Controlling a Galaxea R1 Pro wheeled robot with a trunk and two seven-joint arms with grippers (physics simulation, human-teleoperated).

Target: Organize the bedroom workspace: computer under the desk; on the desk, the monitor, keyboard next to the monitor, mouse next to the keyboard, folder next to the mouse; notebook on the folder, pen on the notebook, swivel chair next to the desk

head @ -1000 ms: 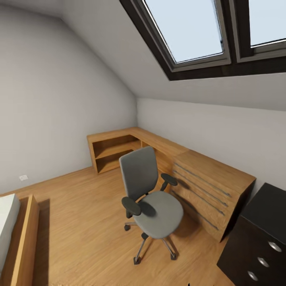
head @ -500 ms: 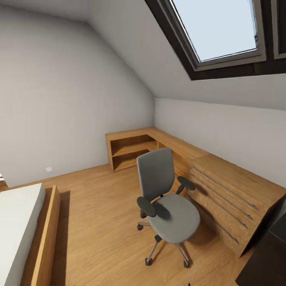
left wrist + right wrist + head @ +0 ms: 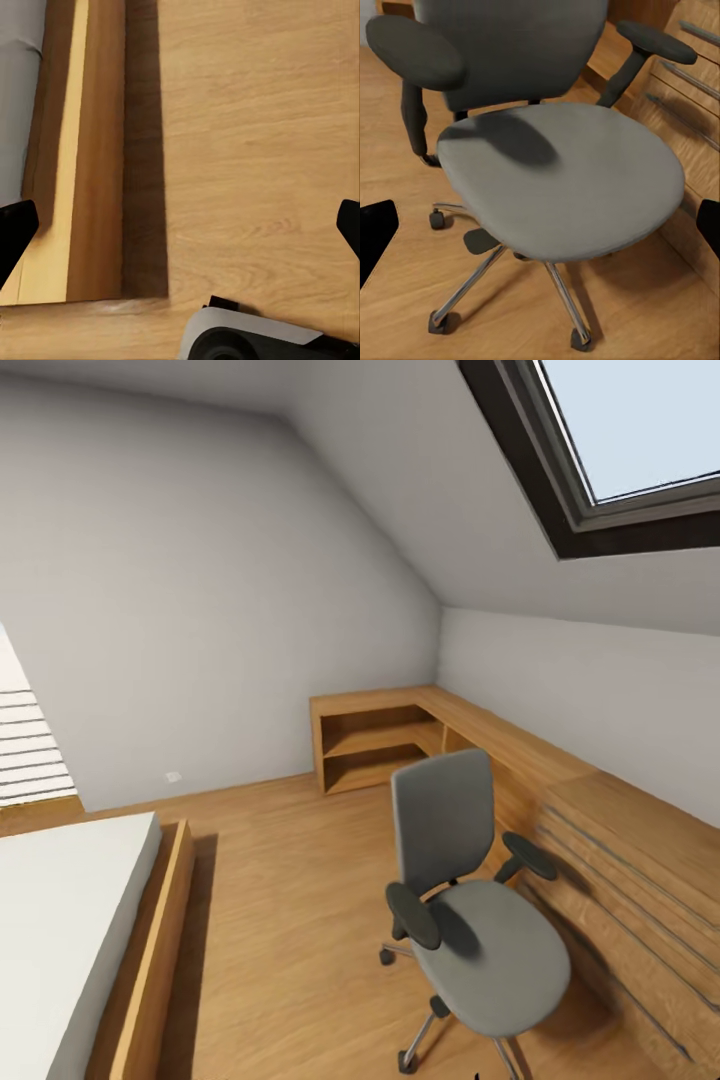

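One grey upholstered swivel chair (image 3: pixel 470 920) at five o'clock, seat bare, beside light wood drawers (image 3: pixel 640 890) (wood-framed bed (image 3: pixel 150 950) at eight). Both grippers' (image 3: pixel 180 225) (image 3: pixel 540 225) fingertips spread wide, holding nothing.

Grey upholstered swivel chair (image 3: pixel 470 920) stands on the light wood plank floor (image 3: pixel 290 920) at right of the head view, seat facing the camera, tall back behind it. Just beside the chair, to its right, a light wood chest of drawers (image 3: pixel 640 900) runs along the right wall. Behind the chair, a light wood open shelf unit (image 3: pixel 375 745) sits in the far corner, joined to the chest by a continuous top. Wood-framed bed (image 3: pixel 150 960) lies at left, well apart from the chair, floor between them. Dark-framed roof window (image 3: pixel 600 460) is set in the sloped wall above the chest.

In the right wrist view, the chair's metal star base (image 3: pixel 502 281) rests on the floor under the seat (image 3: pixel 570 180), chest drawers (image 3: pixel 690 67) just beside it.
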